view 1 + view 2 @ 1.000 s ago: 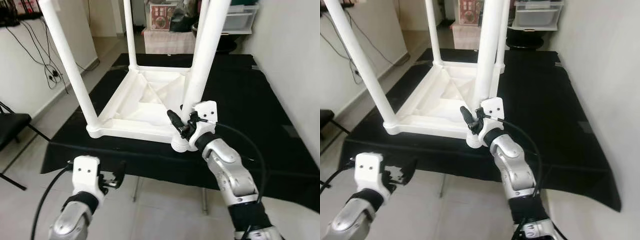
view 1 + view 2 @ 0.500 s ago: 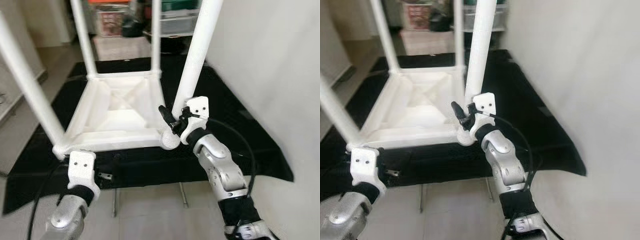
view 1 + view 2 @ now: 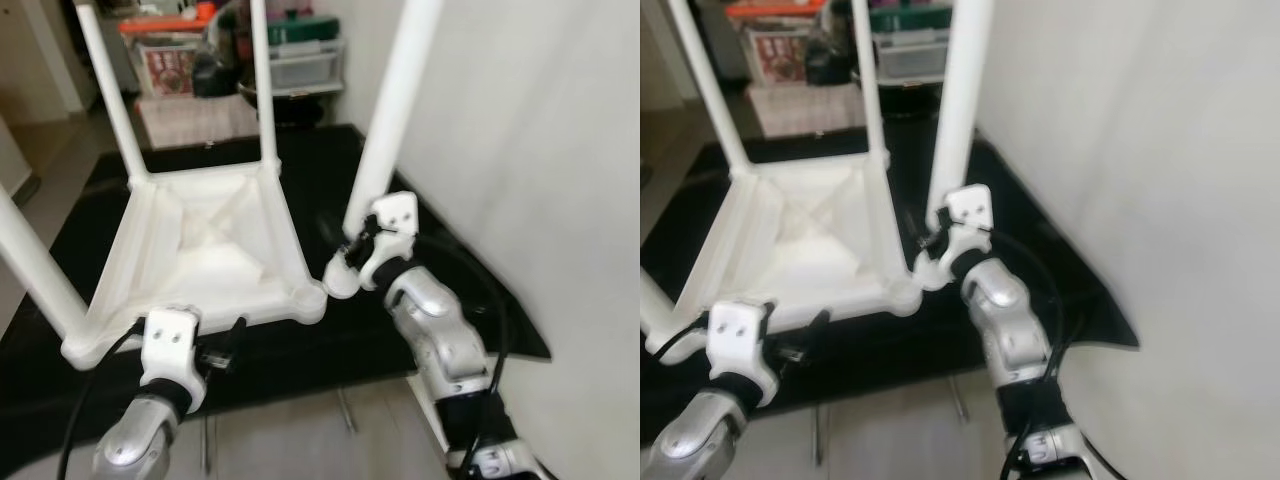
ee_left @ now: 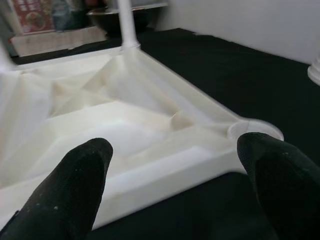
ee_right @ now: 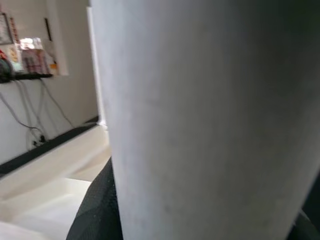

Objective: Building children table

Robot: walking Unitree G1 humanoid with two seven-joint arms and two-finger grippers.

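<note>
On the black-draped counter the white children's table top lies upside down, with 3 legs already standing in its corners. The 4th leg is gripped by the right hand, whose fingers close around the shaft just above its flared foot; that foot hangs just beside the vacant corner socket, apart from it. The left hand, fingers spread and holding nothing, hovers at the near edge of the top, close to that same corner. The step in hand appears to be seating the last leg. Next, the foot likely needs carrying inward over the socket, held upright, then pressing down.
</note>
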